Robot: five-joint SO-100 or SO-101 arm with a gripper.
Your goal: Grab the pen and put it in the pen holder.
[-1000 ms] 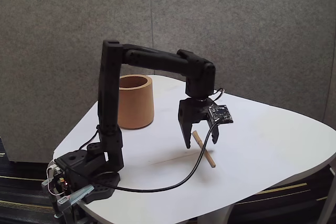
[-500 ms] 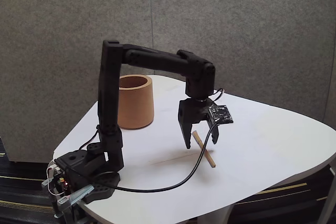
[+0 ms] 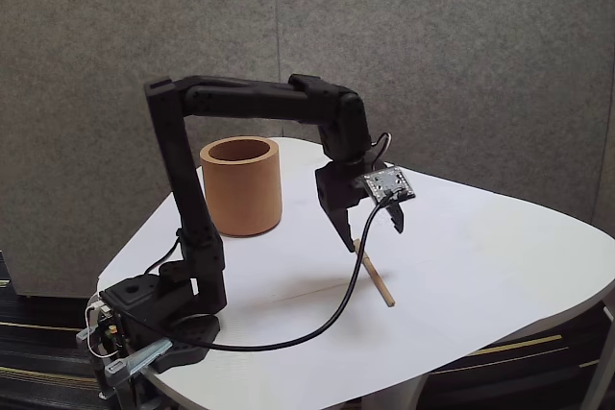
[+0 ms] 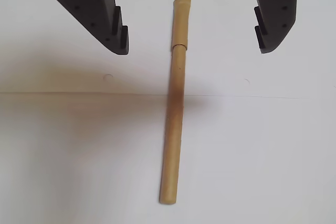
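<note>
A white rounded table (image 3: 480, 266) is set before a grey fabric-covered wall (image 3: 461, 55). Above it the black arm's gripper (image 3: 370, 237) is seen pointing down, spread wide with nothing held. In the wrist view the gripper (image 4: 193, 45) has its two dark fingers (image 4: 100, 9) cut off by the top edge, and the pen (image 4: 174, 103) lies flat on the table below and between them, untouched. In the fixed view the pen (image 3: 380, 285) is partly hidden behind a black cable (image 3: 327, 324). The pen holder (image 3: 240, 187) stands upright well to the gripper's left, its inside partly visible.
</note>
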